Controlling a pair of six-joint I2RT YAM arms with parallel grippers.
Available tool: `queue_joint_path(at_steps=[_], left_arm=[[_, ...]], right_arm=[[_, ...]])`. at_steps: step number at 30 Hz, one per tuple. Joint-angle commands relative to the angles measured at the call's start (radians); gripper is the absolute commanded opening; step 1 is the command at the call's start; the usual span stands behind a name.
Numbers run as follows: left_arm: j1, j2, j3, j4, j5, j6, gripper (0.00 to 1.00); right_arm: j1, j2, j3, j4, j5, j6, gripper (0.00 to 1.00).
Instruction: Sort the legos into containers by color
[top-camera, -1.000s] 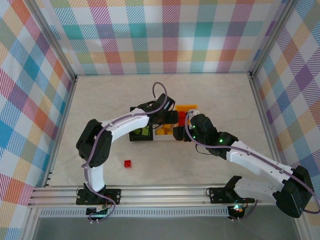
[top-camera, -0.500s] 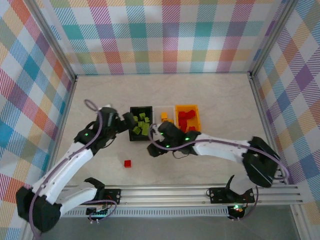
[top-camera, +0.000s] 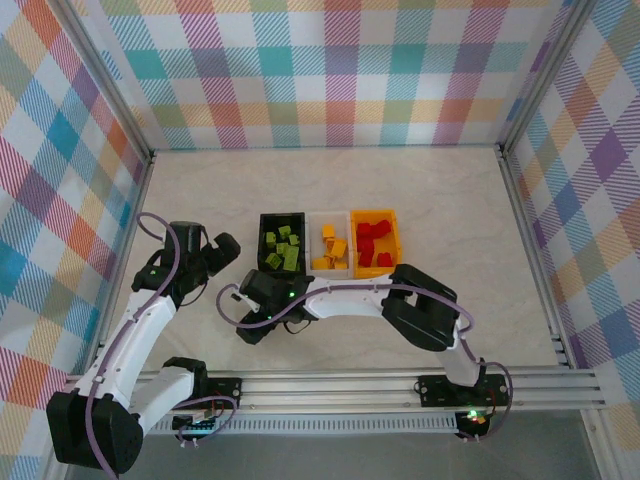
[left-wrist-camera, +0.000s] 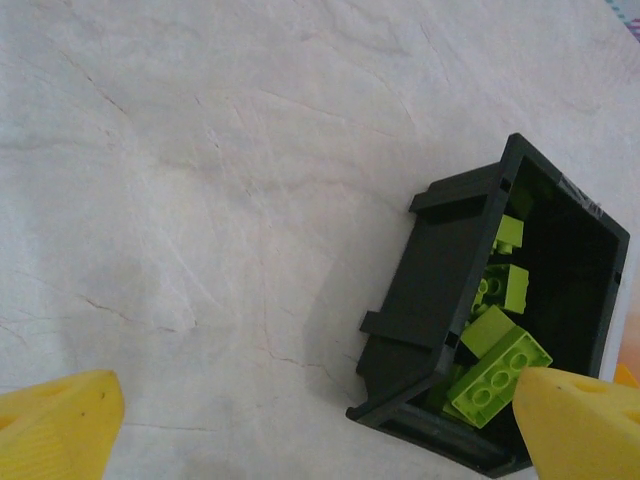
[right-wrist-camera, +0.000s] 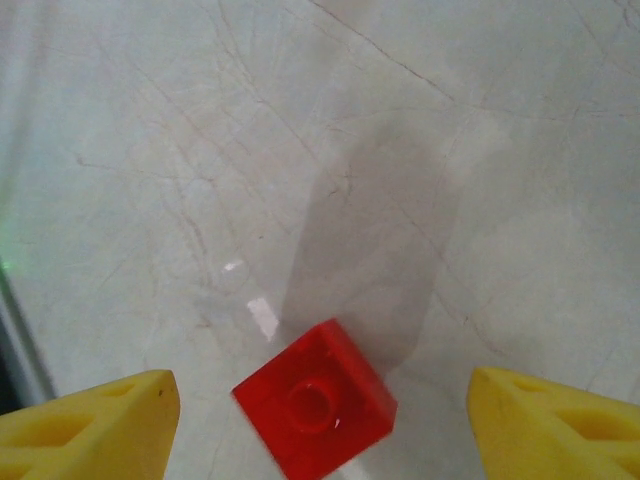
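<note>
Three joined containers stand mid-table: a black one (top-camera: 283, 215) with lime green legos (top-camera: 283, 248), a white one (top-camera: 328, 214) with yellow-orange legos (top-camera: 330, 248), and an orange one (top-camera: 375, 212) with red legos (top-camera: 372, 240). My right gripper (top-camera: 248, 322) hangs open over the table in front of the black bin. A loose red lego (right-wrist-camera: 315, 410) lies between its yellow fingertips (right-wrist-camera: 90, 430), untouched. My left gripper (top-camera: 225, 250) is open and empty, just left of the black bin (left-wrist-camera: 440, 270), where green bricks (left-wrist-camera: 500, 370) show inside.
An aluminium rail (top-camera: 330, 385) runs along the near table edge, and plaid walls close the other three sides. Bare pale tabletop (top-camera: 180, 200) lies left of and behind the bins. The right arm (top-camera: 340, 295) stretches across in front of the bins.
My left gripper has pulled back left from over the bins and opened wide. My right gripper has swung left along the bins' front, down over the loose red lego.
</note>
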Motion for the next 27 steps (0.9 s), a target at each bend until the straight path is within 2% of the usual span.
queue_joint_path(at_steps=[1, 5, 9, 16, 21, 27], left_arm=[[0.019, 0.002, -0.009, 0.026, 0.039, -0.013, 1.00], [0.022, 0.013, -0.011, 0.038, 0.049, -0.014, 1.00], [0.023, 0.023, -0.016, 0.052, 0.059, -0.018, 1.00], [0.023, 0.019, -0.016, 0.055, 0.068, -0.013, 1.00], [0.020, 0.022, -0.009, 0.060, 0.089, -0.001, 1.00], [-0.010, 0.029, -0.003, 0.066, 0.102, 0.014, 1.00]], right_arm=[[0.015, 0.026, 0.041, -0.061, 0.027, -0.053, 0.77], [0.042, 0.068, 0.077, -0.099, 0.064, -0.079, 0.76], [0.053, 0.100, 0.104, -0.122, 0.096, -0.090, 0.70], [0.054, 0.094, 0.082, -0.102, 0.116, -0.086, 0.52], [0.052, 0.026, 0.013, -0.050, 0.133, -0.074, 0.44], [0.037, -0.192, -0.200, 0.021, 0.208, -0.030, 0.40]])
